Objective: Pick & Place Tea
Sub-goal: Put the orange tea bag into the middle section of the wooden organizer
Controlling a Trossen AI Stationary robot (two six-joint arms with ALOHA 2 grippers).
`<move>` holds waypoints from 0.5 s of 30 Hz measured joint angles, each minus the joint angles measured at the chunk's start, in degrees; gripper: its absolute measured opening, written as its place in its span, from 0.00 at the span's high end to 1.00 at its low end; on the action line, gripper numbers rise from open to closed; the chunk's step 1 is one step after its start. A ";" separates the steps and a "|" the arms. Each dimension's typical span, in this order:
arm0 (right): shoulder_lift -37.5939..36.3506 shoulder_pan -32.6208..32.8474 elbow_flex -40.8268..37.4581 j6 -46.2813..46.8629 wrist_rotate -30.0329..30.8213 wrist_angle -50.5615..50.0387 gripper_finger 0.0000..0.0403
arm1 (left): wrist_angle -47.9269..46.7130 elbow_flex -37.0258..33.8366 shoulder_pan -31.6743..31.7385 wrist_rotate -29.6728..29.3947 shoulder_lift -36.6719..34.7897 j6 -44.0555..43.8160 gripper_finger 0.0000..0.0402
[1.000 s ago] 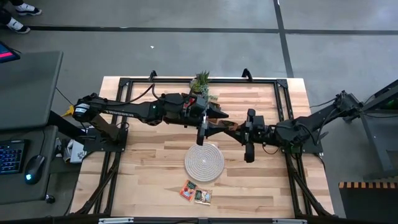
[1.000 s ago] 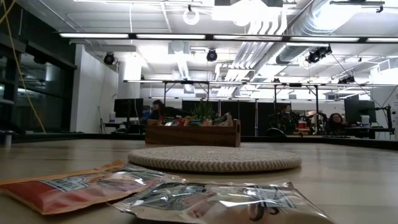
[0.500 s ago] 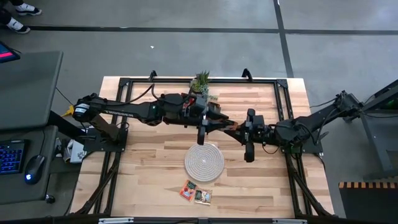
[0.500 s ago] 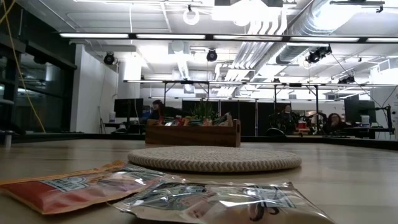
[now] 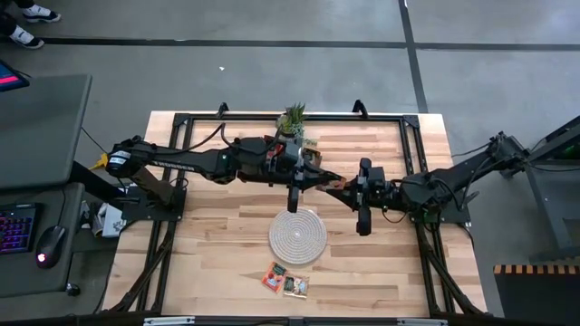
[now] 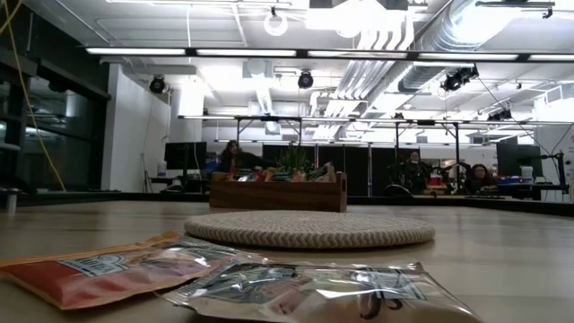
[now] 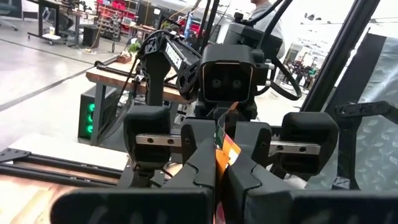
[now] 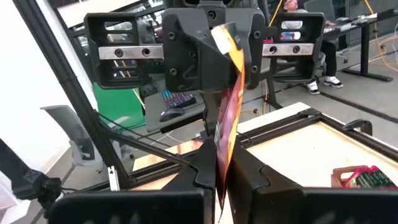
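High view: the two dark arms meet nose to nose above the middle of the wooden table (image 5: 199,272). The left gripper (image 5: 319,175) and the right gripper (image 5: 347,186) face each other, and one orange-red tea sachet (image 5: 333,181) spans the small gap between them.

In the right wrist view, that sachet (image 8: 225,118) hangs edge-on, its lower end pinched between this arm's own closed fingers (image 8: 249,168) and its upper end clamped by the opposite gripper's closed fingers. The left wrist view shows the same from the other side: the sachet (image 7: 225,149) sits between the left fingers (image 7: 200,165), which are closed on it. Both grippers therefore grip the one sachet, so this looks like the middle of a hand-over.

Beyond the fingers sits the wooden tray (image 6: 278,192) with more sachets standing in it. Nearer the table's front edge, the round woven mat (image 5: 297,235) is bare, and two sachets (image 5: 285,281) lie on the table just past it.

Judging by this, the task is only partly done: two sachets placed, one in transit, many left.
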 joint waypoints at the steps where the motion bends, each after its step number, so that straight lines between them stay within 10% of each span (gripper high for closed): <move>1: -0.05 0.00 0.00 0.45 -0.08 -0.34 0.97 | -0.09 0.00 0.00 -0.02 0.00 0.00 1.00; 15: -4.87 0.11 -0.02 0.63 -3.21 -5.88 0.76 | -0.16 0.00 0.07 -2.21 0.07 -0.44 1.00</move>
